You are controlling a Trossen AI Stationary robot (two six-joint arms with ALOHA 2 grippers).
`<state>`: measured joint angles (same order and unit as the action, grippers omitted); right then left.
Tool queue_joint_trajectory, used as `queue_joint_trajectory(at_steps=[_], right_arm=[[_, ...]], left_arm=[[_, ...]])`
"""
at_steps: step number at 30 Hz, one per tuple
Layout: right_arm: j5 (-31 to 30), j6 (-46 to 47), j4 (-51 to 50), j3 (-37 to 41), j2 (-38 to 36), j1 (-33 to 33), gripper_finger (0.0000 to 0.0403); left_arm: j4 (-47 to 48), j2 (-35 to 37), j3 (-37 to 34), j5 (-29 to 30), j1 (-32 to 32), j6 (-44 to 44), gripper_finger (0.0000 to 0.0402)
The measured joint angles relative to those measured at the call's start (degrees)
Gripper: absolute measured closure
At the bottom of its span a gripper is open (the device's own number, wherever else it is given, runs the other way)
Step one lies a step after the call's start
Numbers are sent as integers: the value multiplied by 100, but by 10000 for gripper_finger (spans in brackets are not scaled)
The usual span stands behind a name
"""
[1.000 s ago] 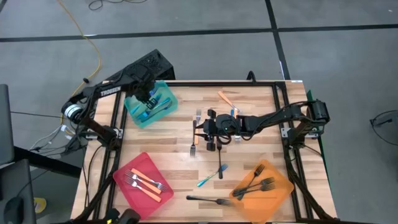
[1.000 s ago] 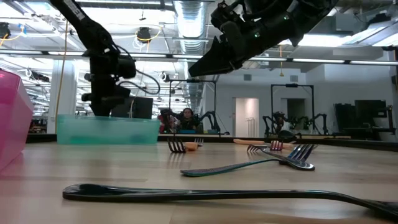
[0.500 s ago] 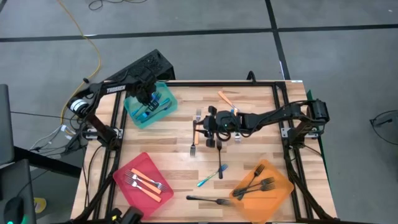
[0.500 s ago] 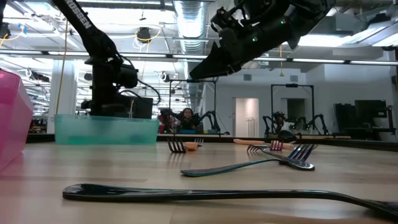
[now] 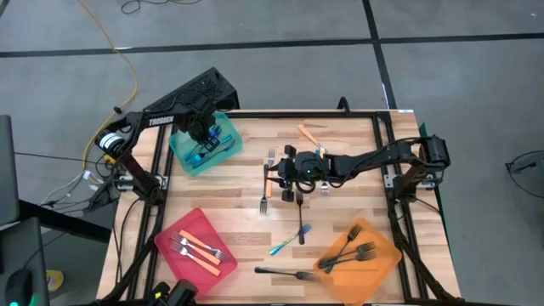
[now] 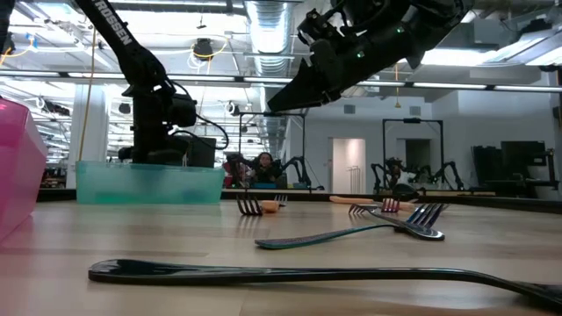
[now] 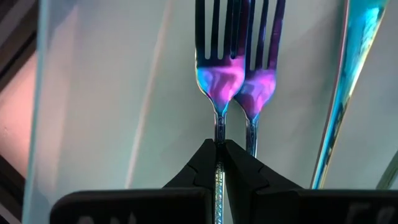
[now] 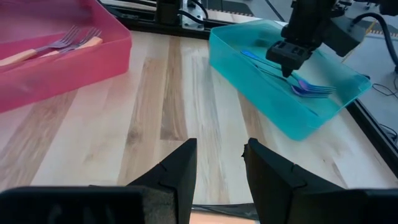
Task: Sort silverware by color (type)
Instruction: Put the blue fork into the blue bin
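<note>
Seen from directly overhead, the high camera takes in the whole pale wooden slatted table (image 5: 255, 229) and both arms. The low camera sits at tabletop level, looking across the boards into the room behind. The left wrist camera peers at very close range into the translucent teal plastic tray (image 7: 93, 93). The right wrist camera looks over the tabletop toward that same tray (image 8: 249, 68), which also appears in the high (image 5: 189, 157) and low (image 6: 149, 184) views.
</note>
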<state>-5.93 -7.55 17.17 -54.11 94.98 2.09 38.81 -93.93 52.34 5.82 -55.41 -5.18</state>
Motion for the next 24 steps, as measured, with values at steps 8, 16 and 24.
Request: queue_joint_trajectory(at_steps=[8,16,24], right_arm=[[2,2,-4,0,0,0,248],[4,2,-3,0,0,0,248],[7,4,0,0,0,0,248]], left_arm=[[-127,2,0,16,-12,42,401],[-110,2,0,-61,-12,47,401],[-55,4,0,2,-12,44,401]])
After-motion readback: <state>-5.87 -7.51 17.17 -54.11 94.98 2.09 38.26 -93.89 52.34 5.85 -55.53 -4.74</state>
